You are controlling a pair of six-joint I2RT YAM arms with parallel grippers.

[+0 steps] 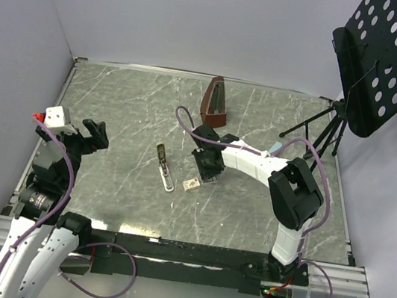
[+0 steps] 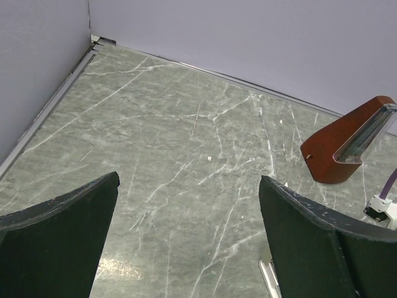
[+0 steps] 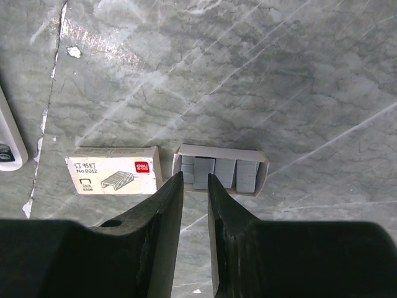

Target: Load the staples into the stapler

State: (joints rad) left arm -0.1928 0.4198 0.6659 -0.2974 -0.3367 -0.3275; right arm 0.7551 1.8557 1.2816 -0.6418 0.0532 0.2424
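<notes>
The right claw point(image 3: 195, 179), narrowed to a slit, is straddling one grey strip point(image 3: 203, 167) in the staples tray point(image 3: 220, 151) (whether pinched, I cannot tell; the left claw point(image 2: 189, 180) is hanging spread), next needing to line up and close firmly on it before any lift toward the stapler point(image 1: 166, 167).

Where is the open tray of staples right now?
In the right wrist view, the staple tray sits mid-frame, beside the printed box sleeve on its left, just at the right pincer tips.
</notes>
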